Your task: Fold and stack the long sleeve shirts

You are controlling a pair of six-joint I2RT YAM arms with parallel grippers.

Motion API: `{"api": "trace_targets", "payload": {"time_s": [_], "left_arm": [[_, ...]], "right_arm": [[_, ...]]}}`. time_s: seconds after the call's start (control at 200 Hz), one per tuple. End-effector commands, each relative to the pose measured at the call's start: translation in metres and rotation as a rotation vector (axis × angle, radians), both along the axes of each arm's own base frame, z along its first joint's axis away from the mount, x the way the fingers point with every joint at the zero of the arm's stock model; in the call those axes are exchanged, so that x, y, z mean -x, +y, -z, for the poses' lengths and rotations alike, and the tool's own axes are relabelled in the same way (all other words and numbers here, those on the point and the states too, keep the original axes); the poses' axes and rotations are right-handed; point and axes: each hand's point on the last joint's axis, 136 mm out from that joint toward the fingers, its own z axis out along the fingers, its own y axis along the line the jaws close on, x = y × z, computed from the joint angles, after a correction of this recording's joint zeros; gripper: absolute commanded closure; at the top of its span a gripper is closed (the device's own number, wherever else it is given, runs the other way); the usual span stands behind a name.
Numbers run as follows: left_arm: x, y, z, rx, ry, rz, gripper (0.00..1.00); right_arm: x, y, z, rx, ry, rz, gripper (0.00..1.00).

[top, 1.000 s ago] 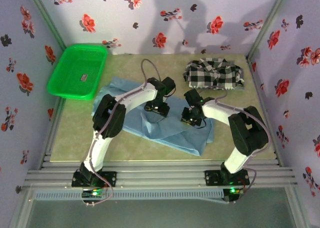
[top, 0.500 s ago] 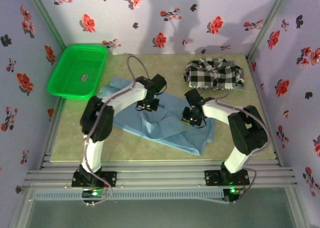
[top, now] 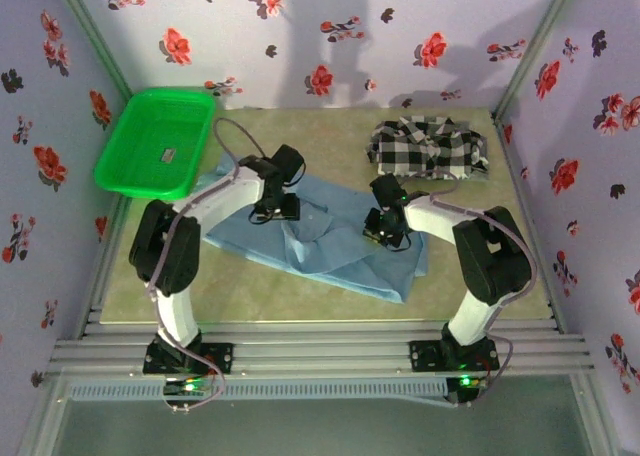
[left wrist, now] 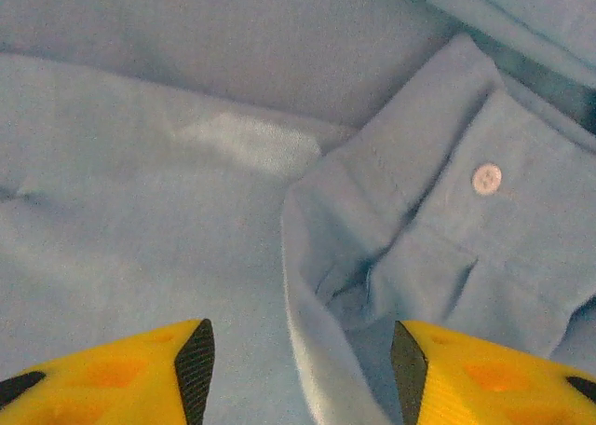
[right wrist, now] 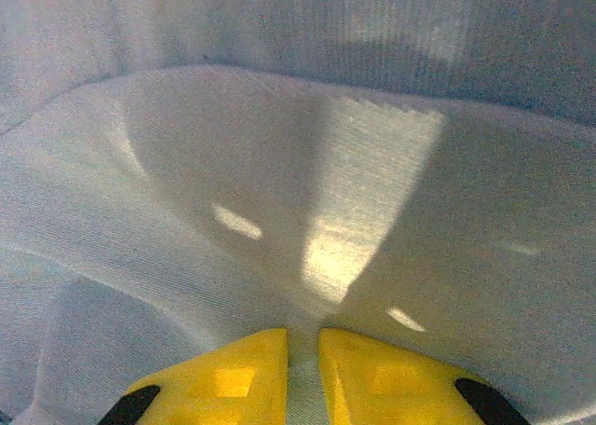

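The light blue shirt (top: 330,251) lies spread across the middle of the table. The black-and-white checked shirt (top: 428,148) sits crumpled at the back right. My left gripper (top: 275,208) hovers low over the blue shirt's back left part. In the left wrist view the left gripper (left wrist: 300,369) is open, and the edge of a sleeve cuff (left wrist: 438,220) with a white button (left wrist: 486,178) runs between the fingers, unclamped. My right gripper (top: 385,231) is over the blue shirt's right part. In the right wrist view the right gripper (right wrist: 303,360) is shut on a raised fold of light blue cloth (right wrist: 307,211).
A green plastic basket (top: 157,141) stands at the back left, close to the blue shirt's corner. Flowered walls close the table in at the back and both sides. Bare tabletop (top: 150,276) shows at the front left.
My left gripper has moved left and toward the back across the blue shirt, and now stands open over the cuff. The right gripper has hardly shifted and keeps its pinch.
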Motion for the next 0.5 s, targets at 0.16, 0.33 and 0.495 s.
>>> {"api": "trace_targets", "payload": {"time_s": [0.16, 0.33, 0.495], "left_arm": [[-0.037, -0.025, 0.018, 0.048, 0.001, 0.063, 0.43], [-0.050, -0.034, 0.030, 0.040, 0.004, 0.087, 0.44], [-0.054, -0.038, 0.044, 0.029, 0.007, 0.099, 0.45]], "right_arm": [[0.019, -0.022, 0.026, 0.102, 0.082, -0.004, 0.80], [0.021, -0.022, 0.027, 0.102, 0.087, -0.012, 0.80], [0.020, -0.021, 0.026, 0.095, 0.087, -0.014, 0.79]]}}
